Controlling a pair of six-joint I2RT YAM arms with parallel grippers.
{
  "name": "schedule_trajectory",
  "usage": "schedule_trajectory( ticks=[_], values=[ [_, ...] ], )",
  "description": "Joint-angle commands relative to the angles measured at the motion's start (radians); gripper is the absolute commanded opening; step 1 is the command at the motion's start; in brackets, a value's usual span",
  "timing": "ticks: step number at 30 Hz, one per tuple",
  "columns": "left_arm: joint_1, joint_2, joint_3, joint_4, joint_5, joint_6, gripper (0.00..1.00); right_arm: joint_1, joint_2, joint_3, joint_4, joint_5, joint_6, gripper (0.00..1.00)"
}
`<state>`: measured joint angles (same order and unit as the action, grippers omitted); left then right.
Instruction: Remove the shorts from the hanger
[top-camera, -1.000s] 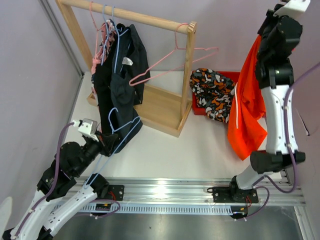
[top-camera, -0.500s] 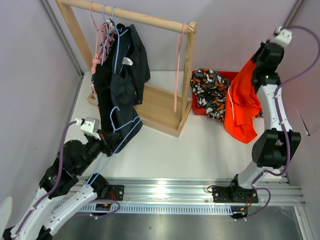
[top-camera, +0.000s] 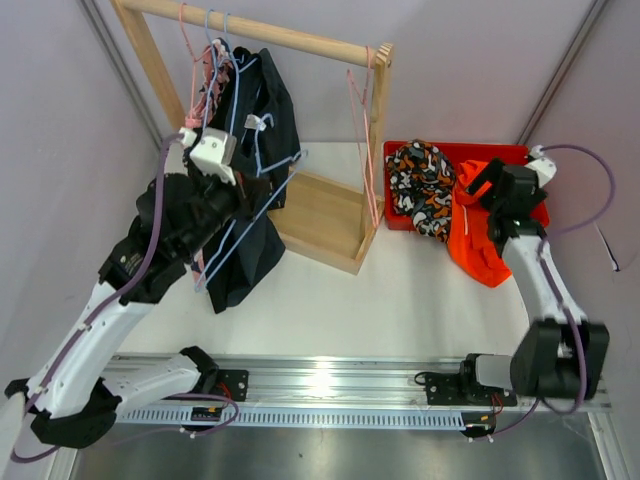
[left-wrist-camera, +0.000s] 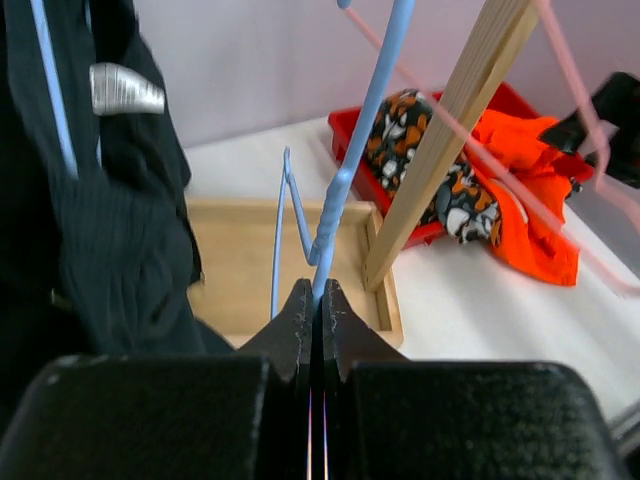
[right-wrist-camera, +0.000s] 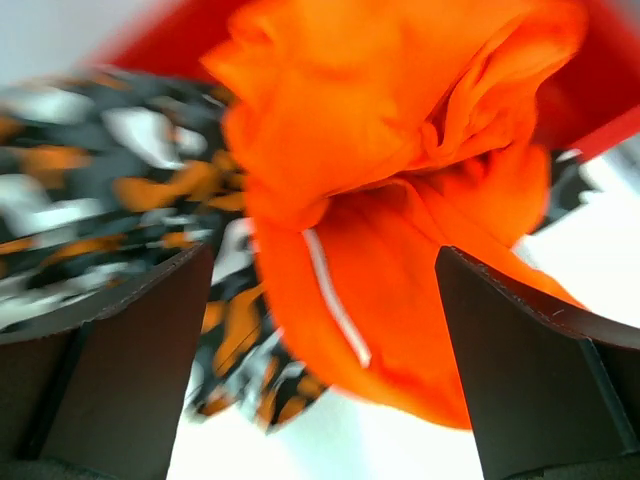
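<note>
Orange shorts (top-camera: 487, 240) are dropped, right gripper (right-wrist-camera: 320, 290) spread wide; blue hanger (left-wrist-camera: 360, 120) is raised, clamped in left gripper (left-wrist-camera: 312, 297); soft dark shorts (top-camera: 240, 262) are best pinched at the waistband

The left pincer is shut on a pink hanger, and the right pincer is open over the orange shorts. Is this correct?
The colour is wrong; the left wrist view shows it. The left pincer is shut on a blue hanger, and the right pincer is open over the orange shorts.
</note>
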<state>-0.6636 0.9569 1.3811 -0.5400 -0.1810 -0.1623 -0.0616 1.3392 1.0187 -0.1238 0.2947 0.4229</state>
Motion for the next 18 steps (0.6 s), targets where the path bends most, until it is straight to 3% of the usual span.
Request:
schedule_trajectory(
  ticks=[1, 5, 10, 18],
  values=[
    [-0.002, 0.084, 0.116, 0.081, 0.021, 0.067, 0.00, 0.000, -0.245, -0.015, -0.002, 0.006, 0.005, 0.99],
    [0.001, 0.230, 0.266, 0.123, 0.026, 0.095, 0.00, 0.035, -0.431, -0.080, -0.075, -0.057, 0.019, 0.99],
    [0.024, 0.430, 0.465, 0.149, 0.051, 0.095, 0.00, 0.178, -0.639, -0.206, -0.119, -0.065, 0.039, 0.99],
    [0.044, 0.635, 0.736, 0.115, 0.057, 0.073, 0.00, 0.344, -0.721, -0.281, -0.180, 0.004, 0.056, 0.99]
  ],
)
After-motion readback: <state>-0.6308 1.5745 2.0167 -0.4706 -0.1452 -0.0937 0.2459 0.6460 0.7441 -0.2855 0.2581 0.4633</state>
